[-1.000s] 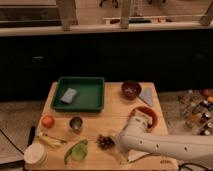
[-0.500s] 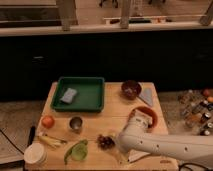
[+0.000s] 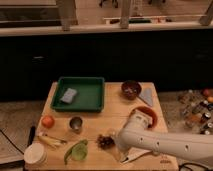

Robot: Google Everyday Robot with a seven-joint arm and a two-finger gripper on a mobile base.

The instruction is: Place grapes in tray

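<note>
A dark bunch of grapes (image 3: pixel 105 141) lies on the wooden table near its front edge. The green tray (image 3: pixel 80 94) sits at the back left of the table and holds a grey sponge (image 3: pixel 68 95). My white arm reaches in from the lower right. Its gripper (image 3: pixel 118 146) is down at the table just right of the grapes, largely hidden behind the wrist.
A dark bowl (image 3: pixel 131 89) and a grey wedge (image 3: pixel 147 96) stand at the back right. A metal cup (image 3: pixel 75 123), an orange fruit (image 3: pixel 47 121), a green item (image 3: pixel 76 151), a white lid (image 3: pixel 34 155) and a reddish bowl (image 3: pixel 148 113) share the wooden table (image 3: pixel 114 112).
</note>
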